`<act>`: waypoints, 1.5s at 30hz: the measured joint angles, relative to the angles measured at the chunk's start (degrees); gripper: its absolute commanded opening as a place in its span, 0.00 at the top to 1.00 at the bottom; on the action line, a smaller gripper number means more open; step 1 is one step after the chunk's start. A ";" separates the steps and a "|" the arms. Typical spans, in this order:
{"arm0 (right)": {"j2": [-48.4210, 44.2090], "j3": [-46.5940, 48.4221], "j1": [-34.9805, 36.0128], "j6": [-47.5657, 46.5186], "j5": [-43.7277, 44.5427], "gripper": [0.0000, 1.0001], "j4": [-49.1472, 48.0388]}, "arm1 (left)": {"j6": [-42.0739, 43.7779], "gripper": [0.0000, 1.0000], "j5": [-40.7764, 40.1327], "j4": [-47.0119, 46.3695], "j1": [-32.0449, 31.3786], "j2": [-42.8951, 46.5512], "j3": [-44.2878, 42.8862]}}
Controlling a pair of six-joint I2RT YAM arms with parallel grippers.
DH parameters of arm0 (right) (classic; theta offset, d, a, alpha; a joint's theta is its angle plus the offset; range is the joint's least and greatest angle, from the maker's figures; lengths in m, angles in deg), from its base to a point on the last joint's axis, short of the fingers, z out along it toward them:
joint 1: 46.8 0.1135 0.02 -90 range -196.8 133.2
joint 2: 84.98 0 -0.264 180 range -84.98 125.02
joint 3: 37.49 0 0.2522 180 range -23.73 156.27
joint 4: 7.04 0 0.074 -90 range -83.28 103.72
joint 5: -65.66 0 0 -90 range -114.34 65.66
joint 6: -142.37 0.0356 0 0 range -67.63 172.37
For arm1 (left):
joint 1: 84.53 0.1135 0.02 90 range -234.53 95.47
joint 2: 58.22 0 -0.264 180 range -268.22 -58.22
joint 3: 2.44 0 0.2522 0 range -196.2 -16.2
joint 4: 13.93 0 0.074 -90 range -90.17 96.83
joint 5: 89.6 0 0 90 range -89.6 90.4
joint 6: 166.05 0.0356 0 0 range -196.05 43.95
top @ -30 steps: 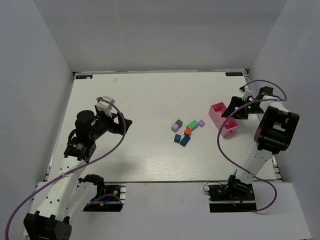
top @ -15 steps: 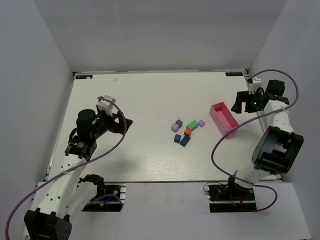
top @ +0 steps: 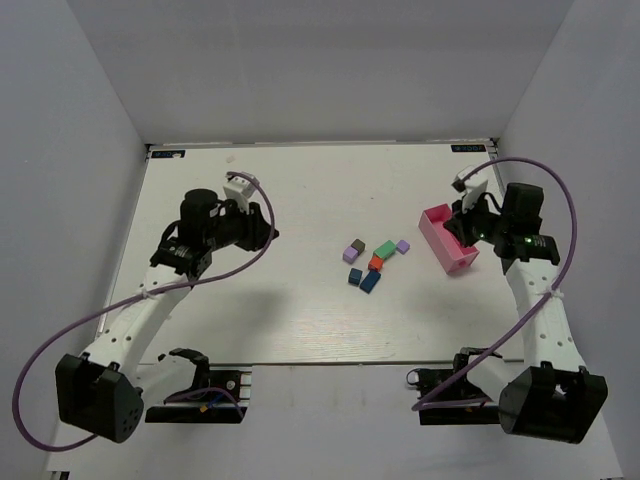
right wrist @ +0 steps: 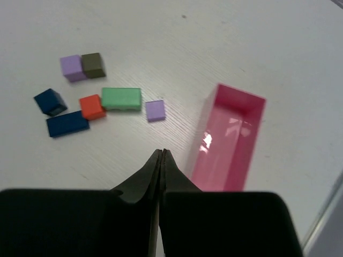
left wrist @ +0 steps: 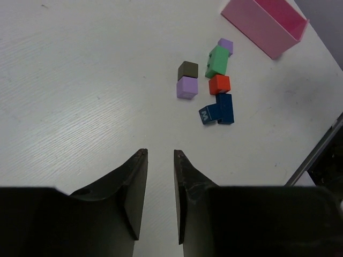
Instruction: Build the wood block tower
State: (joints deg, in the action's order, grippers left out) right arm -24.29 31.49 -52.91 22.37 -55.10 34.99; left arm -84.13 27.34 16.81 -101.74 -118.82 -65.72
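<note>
Right now your seven blocks all lie singly on the table, in a loose cluster near the tray (left wrist: 257, 27) on its left-arm side. A small purple cube (left wrist: 225, 45) is the one closest to the tray, with the green brick (left wrist: 217, 60) just beside it and the red cube (left wrist: 219, 84) at that brick's other end. The blue brick (left wrist: 224, 108) and blue cube (left wrist: 207, 114) sit close together beyond the red one. The brown cube (left wrist: 188, 70) and a second purple cube (left wrist: 187, 87) touch each other farthest from the tray. Your right gripper (right wrist: 161, 152) hangs just beside the tray's long wall, its fingers pressed together and empty. Your left gripper (left wrist: 159, 155) is well apart from the tray, past the blocks, with its fingers drawn in to a thin slit and nothing between them.
</note>
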 measured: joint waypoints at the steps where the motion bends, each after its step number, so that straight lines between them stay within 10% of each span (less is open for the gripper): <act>1: -0.11 -0.20 1.11 0.11 -0.44 1.00 0.04 | -0.11 0.61 -0.35 0.11 -1.25 -1.46 -0.90; 5: 0.68 -0.59 5.42 0.42 -2.23 0.98 0.35 | -0.35 0.43 -2.62 1.14 -7.08 -7.98 -4.48; 8: 2.62 0.15 8.33 1.99 -3.76 0.49 1.25 | -0.52 0.33 -5.77 2.82 -11.72 -13.25 -8.04; 10: 4.74 2.23 10.03 3.15 -4.70 0.43 2.25 | -0.57 0.30 -8.41 3.39 -15.45 -17.11 -11.13; 13: 7.80 6.60 11.78 5.84 -4.83 0.59 2.38 | -0.59 0.30 -12.37 3.63 -20.98 -21.77 -14.60; 14: 8.63 8.00 12.26 7.30 -4.33 0.91 2.01 | -0.57 0.32 -14.05 3.54 -22.93 -23.21 -15.28; 15: 9.14 8.83 12.63 8.24 -3.80 1.00 1.44 | -0.59 0.35 -15.47 3.48 -24.41 -24.35 -15.54; 23: 8.24 4.85 13.97 14.34 2.89 1.00 -3.06 | 0.76 0.54 -26.01 2.51 -29.53 -34.01 -17.46; 31: 5.42 3.87 14.16 15.04 4.50 1.00 -4.46 | 2.80 0.21 -32.13 0.81 -32.22 -44.24 -26.01; 45: 4.44 2.99 14.51 15.04 4.85 1.00 -5.64 | 3.58 0.21 -37.86 2.54 -33.70 -53.35 -33.64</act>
State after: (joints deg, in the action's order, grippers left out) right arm -19.85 34.48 -38.39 37.41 -50.25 29.36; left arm -80.54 -10.52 19.34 -135.45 -172.18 -99.36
